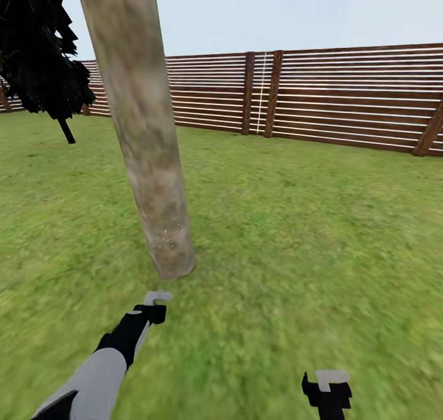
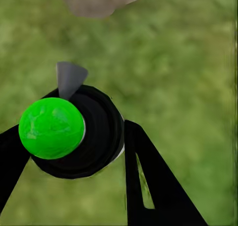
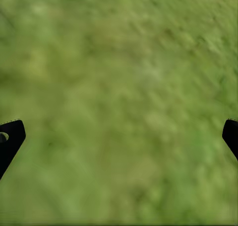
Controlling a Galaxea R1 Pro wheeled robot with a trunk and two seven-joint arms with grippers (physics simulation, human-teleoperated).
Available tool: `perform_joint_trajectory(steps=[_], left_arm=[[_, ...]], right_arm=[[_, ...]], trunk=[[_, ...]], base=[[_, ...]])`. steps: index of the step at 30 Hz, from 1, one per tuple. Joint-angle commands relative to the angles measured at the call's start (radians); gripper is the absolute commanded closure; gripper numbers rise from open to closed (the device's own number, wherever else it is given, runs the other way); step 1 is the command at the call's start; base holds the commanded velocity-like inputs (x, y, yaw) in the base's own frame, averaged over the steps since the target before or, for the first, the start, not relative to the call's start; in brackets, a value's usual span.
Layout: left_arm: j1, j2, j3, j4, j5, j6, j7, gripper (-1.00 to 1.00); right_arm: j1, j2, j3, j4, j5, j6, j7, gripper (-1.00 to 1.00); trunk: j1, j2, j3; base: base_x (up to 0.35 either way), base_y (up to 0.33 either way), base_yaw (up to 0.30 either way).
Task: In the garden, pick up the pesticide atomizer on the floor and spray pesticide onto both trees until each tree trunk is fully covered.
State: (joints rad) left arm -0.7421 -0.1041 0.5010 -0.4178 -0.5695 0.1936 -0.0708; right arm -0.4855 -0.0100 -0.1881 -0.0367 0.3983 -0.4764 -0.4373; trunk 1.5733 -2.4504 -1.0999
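Note:
One tree trunk [image 1: 144,131], thick and mottled grey-tan, rises from the grass just ahead of my left arm, with a few pale specks low on it. My left gripper [image 1: 154,309] hovers a short way in front of the trunk's base [image 2: 96,0]. In the left wrist view that gripper [image 2: 84,124] is shut on the pesticide atomizer [image 2: 79,136], a black round body with a bright green cap and a grey nozzle [image 2: 69,79] pointing toward the trunk's base. My right gripper [image 1: 329,390] hangs low over the grass, and it [image 3: 119,136] is open with nothing between its fingers.
A black cypress-like tree [image 1: 40,51] stands at the far left. A brown slatted fence [image 1: 344,94] closes the lawn at the back. Green grass [image 1: 307,235] spreads to the right of the trunk.

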Motion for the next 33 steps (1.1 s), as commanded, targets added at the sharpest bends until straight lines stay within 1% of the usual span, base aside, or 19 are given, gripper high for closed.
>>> perform_joint_trajectory(steps=[1,2,4,5,6,7,8,10,13,15,21,23,25,27,31,32,33], left_arm=[[-0.01,-0.001,0.008,-0.004,-0.01,0.005,-0.007,1.0],[-0.015,0.0,0.008,-0.006,-0.01,0.005,-0.006,1.0],[-0.015,0.011,0.007,-0.01,-0.011,0.006,-0.006,1.0],[-0.01,0.034,0.008,-0.008,-0.01,0.006,-0.006,1.0],[-0.008,0.052,0.008,-0.003,-0.009,0.005,-0.009,1.0],[-0.007,0.061,0.006,0.0,-0.01,0.002,-0.012,1.0],[-0.005,0.064,0.006,0.002,-0.011,-0.001,-0.014,1.0],[-0.005,0.052,0.003,0.003,-0.01,-0.003,-0.012,1.0],[-0.006,0.006,-0.002,0.001,-0.011,-0.003,-0.005,1.0],[-0.006,-0.008,-0.002,0.002,-0.012,-0.003,-0.005,1.0],[-0.005,-0.003,0.001,0.003,-0.012,-0.002,-0.004,1.0],[-0.003,-0.013,-0.001,0.005,-0.011,-0.007,-0.006,1.0],[-0.002,-0.031,-0.002,0.005,-0.01,-0.008,-0.013,1.0],[-0.002,-0.043,-0.002,0.015,-0.011,-0.008,-0.016,1.0],[-0.003,-0.034,0.003,-0.002,-0.012,-0.011,-0.008,1.0],[-0.003,-0.03,0.004,-0.011,-0.012,-0.011,-0.008,1.0],[-0.003,-0.023,0.005,-0.038,-0.012,-0.009,-0.014,1.0]], right_arm=[[-0.001,0.0,-0.009,0.002,0.009,-0.003,-0.003,-1.0],[-0.001,-0.001,-0.009,0.004,0.009,-0.002,-0.003,-1.0],[-0.001,-0.003,-0.01,0.006,0.008,-0.002,-0.004,-1.0],[-0.001,-0.004,-0.01,0.006,0.007,-0.002,-0.004,-1.0],[-0.001,-0.004,-0.01,0.006,0.007,-0.002,-0.004,-1.0],[-0.001,-0.004,-0.01,0.006,0.007,-0.003,-0.004,-1.0],[-0.001,-0.004,-0.01,0.006,0.007,-0.002,-0.004,-1.0],[0.0,-0.004,-0.01,0.006,0.007,-0.003,-0.005,-1.0],[0.0,-0.004,-0.01,0.007,0.007,-0.002,-0.005,-1.0],[0.0,-0.004,-0.01,0.007,0.007,-0.002,-0.005,-1.0],[0.0,-0.004,-0.01,0.007,0.008,-0.003,-0.005,-1.0],[0.0,-0.004,-0.01,0.008,0.008,-0.003,-0.005,-1.0],[0.001,-0.004,-0.01,0.008,0.008,-0.003,-0.005,-1.0],[0.001,-0.004,-0.01,0.008,0.008,-0.003,-0.005,-1.0],[0.001,-0.004,-0.01,0.008,0.008,-0.003,-0.005,-1.0],[0.001,-0.004,-0.01,0.008,0.008,-0.003,-0.005,-1.0],[0.001,-0.004,-0.01,0.008,0.008,-0.003,-0.005,-1.0]], trunk=[[0.004,-0.008,-0.004],[0.008,-0.015,-0.007],[0.015,-0.029,-0.014],[0.019,-0.036,-0.017],[0.019,-0.036,-0.017],[0.019,-0.036,-0.017],[0.019,-0.036,-0.017],[0.019,-0.036,-0.017],[0.019,-0.036,-0.017],[0.019,-0.036,-0.017],[0.019,-0.036,-0.017],[0.019,-0.036,-0.017],[0.019,-0.036,-0.017],[0.019,-0.036,-0.017],[0.019,-0.036,-0.017],[0.019,-0.036,-0.017],[0.019,-0.036,-0.017]], base=[[0.0,0.0,0.0],[0.0,0.0,0.0],[0.0,0.0,0.0],[0.0,0.0,0.0],[0.0,0.0,0.0],[0.0,0.0,0.0],[0.0,0.0,0.0],[0.005,0.0,0.0],[0.214,0.0,0.0],[0.322,0.0,0.0],[0.308,0.0,0.0],[0.068,0.0,0.0],[0.012,0.0,0.0],[-0.016,0.003,0.0],[-0.25,0.056,0.0],[-0.324,0.075,0.0],[-0.333,0.077,0.0]])
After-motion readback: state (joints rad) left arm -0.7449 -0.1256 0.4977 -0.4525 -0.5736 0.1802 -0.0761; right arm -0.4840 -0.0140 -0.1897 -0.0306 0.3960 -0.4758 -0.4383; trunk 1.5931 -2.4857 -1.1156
